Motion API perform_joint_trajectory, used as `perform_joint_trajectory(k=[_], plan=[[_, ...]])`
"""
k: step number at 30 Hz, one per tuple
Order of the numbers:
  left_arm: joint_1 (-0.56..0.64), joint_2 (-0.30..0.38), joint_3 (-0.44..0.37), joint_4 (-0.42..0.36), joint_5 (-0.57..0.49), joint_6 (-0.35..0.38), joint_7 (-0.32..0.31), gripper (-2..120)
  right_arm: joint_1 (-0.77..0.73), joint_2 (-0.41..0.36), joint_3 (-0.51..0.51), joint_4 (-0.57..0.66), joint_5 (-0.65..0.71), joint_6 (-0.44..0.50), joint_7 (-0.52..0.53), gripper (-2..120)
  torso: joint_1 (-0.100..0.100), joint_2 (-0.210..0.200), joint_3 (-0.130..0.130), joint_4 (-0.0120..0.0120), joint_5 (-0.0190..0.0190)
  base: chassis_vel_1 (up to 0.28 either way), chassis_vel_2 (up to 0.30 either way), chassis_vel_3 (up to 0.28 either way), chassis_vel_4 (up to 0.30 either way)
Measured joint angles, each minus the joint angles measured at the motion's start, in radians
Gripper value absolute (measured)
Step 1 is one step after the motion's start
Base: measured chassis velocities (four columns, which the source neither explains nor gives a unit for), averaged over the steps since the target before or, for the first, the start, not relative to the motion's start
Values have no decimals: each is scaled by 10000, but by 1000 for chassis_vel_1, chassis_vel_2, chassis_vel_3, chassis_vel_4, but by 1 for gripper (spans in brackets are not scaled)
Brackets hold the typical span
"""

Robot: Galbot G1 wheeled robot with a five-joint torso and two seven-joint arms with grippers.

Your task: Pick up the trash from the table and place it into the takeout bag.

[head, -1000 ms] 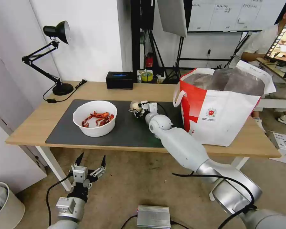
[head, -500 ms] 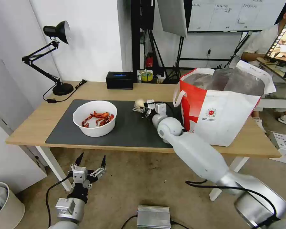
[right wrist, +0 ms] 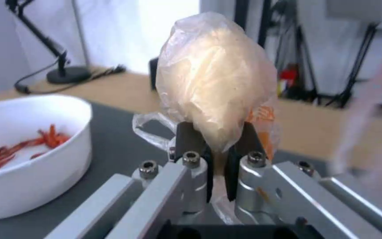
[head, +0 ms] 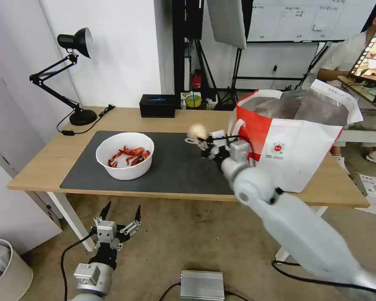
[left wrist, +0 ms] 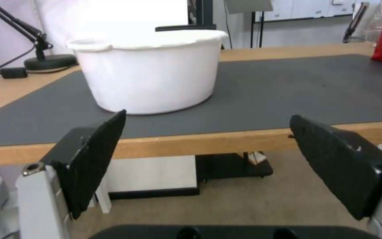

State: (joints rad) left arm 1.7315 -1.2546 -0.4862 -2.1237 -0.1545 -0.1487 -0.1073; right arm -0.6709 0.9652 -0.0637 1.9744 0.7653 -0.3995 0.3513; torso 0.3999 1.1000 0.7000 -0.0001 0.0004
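**Wrapped ball lifted beside the bag**

While the table (head: 41, 167) carries the takeout bag (head: 296, 154) and white bowl (head: 124, 155), the right pincer (head: 201, 141) grips the tan wrapped ball (right wrist: 215, 79) above the mat (head: 175, 167). Left pincer (head: 121, 215) hangs open below the table's edge.

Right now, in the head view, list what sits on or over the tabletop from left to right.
Black desk lamp → white bowl of crayfish shells → tan wrapped ball held in the right gripper → takeout bag.
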Motion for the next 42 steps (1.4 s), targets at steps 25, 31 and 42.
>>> perform_joint_trajectory(k=[25,31,42], plan=[[-67,-126,716,44,397,-128,3,100,-969,-2567,3228,1010,245,889,535,3,1,0,0,0,-3,0,0,0,0],[68,-139,651,-34,411,-168,4,100,-872,-2515,3234,556,482,851,761,3,1,0,0,2,-3,0,0,0,0],[185,-186,671,-106,489,-204,60,100,-915,-2433,3364,680,2121,456,1659,12,1,0,0,1,-5,0,0,0,0]])
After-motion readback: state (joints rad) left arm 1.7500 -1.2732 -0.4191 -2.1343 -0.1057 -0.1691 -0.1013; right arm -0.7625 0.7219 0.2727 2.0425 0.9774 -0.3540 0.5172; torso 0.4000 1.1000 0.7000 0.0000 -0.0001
